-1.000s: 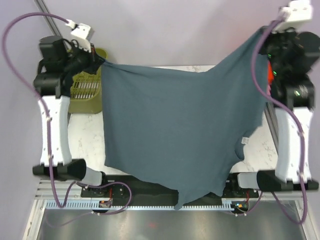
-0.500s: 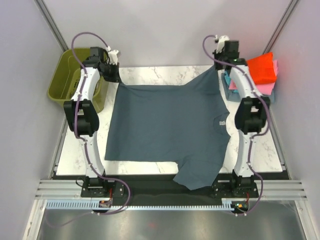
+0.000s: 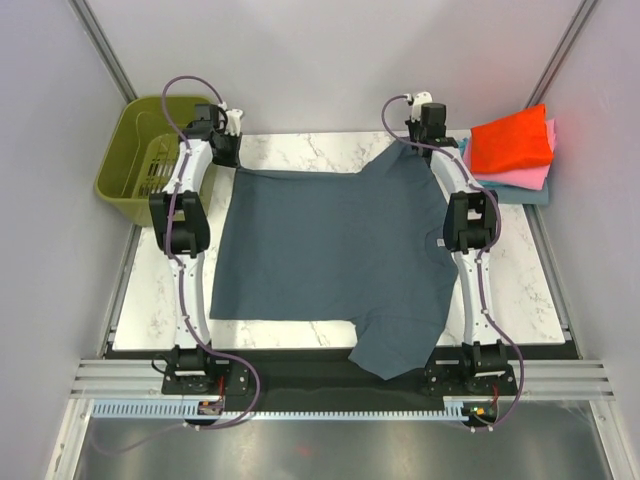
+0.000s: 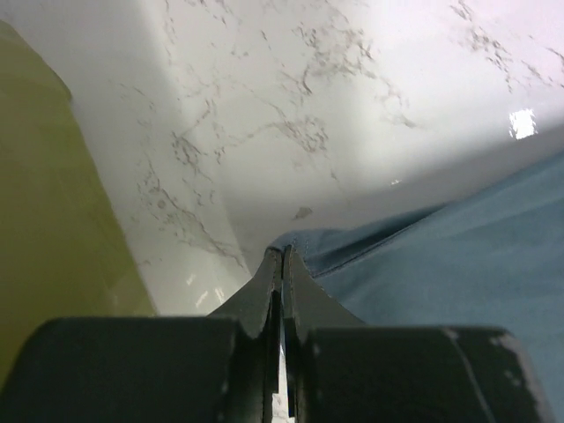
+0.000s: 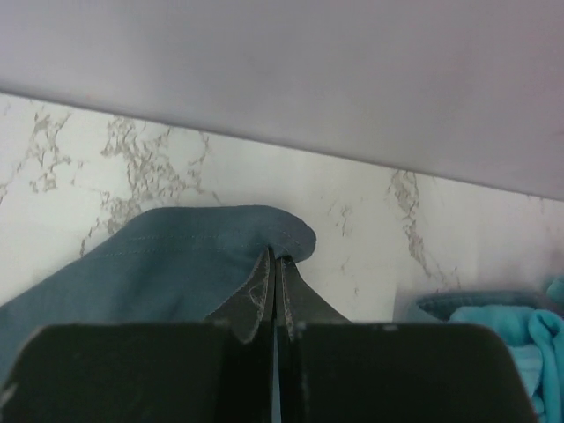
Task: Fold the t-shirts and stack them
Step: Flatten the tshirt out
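Top view first: the slate blue-grey t-shirt (image 3: 335, 260) lies spread flat over the middle of the bench (image 3: 160, 300), with one sleeve spilling off the near edge at about 5 o'clock. My left gripper (image 3: 225, 150) has the shirt's far corner at 11 o'clock and my right gripper (image 3: 418, 135) has the one at 1 o'clock. The folded stack sits off at 2 o'clock, with the red-orange shirt (image 3: 512, 142) on top and the pink shirt (image 3: 535, 180) under it. The olive basket (image 3: 135, 165) is at 10 o'clock.

Left wrist: the jaws are pressed together on a thin bit of hem, with the basket wall right beside them at 9 o'clock. You can't see how little cloth is in there from above.

Right wrist: same deal, jaws clamped on a rolled edge of the shirt. The teal shirt (image 5: 520, 330) peeks in at 4 o'clock; it's mostly buried in the top view.

Handling-wise, I'd say this thing is light, floppy and a bit stretchy. It won't hold a shape, so it'll drag and wrinkle if I pull unevenly. Hems and corners look like the best spots to pinch, both sides together.
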You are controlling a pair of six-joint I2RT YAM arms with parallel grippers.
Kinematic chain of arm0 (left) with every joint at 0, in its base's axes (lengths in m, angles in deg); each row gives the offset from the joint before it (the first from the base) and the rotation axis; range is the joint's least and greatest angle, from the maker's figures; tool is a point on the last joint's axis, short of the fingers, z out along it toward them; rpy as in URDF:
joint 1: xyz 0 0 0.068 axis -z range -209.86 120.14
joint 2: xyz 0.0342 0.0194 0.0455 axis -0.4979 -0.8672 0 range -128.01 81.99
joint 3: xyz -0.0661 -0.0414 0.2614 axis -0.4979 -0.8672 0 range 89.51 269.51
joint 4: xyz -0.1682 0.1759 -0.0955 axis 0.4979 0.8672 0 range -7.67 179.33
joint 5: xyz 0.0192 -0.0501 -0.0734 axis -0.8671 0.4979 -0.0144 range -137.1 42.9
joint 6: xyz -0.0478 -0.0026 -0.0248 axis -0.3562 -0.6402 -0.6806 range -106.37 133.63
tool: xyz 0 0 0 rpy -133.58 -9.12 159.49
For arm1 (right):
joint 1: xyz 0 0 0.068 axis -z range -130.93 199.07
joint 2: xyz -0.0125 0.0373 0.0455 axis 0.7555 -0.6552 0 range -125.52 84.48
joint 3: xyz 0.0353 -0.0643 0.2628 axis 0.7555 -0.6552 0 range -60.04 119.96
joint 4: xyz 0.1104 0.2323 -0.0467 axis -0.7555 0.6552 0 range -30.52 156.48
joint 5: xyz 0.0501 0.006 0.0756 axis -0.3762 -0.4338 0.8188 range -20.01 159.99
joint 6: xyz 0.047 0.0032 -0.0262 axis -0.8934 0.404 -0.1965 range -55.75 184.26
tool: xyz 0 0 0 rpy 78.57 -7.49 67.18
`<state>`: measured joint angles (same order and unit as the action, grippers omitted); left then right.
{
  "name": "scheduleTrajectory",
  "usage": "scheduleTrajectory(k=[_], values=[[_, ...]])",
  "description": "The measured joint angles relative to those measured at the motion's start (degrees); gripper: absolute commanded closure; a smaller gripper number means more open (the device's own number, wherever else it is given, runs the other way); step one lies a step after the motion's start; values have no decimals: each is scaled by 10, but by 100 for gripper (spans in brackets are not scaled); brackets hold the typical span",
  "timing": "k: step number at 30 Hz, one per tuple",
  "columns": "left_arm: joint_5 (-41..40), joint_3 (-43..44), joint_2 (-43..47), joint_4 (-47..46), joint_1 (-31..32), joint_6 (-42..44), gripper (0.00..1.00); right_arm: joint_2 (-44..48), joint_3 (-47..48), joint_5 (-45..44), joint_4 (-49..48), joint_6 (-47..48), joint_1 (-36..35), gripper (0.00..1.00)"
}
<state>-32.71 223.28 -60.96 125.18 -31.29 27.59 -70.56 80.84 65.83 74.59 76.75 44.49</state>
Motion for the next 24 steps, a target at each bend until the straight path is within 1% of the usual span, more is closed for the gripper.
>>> scheduleTrajectory(k=[8, 13, 17, 20, 24], values=[[-28, 22, -20, -54, 2, 0, 98, -12, 10, -27, -123, 10, -5, 100], [-48, 54, -24, -104, 5, 0, 98, -12, 13, -35, -174, 10, -5, 100], [-59, 64, -26, -137, 9, 0, 98, -12, 13, -34, -190, 11, -5, 100], [-62, 64, -26, -141, 9, 0, 98, -10, 6, -33, -191, 11, -5, 100], [-62, 40, -19, -142, 9, 0, 98, 25, -52, -25, -179, 9, -5, 100]])
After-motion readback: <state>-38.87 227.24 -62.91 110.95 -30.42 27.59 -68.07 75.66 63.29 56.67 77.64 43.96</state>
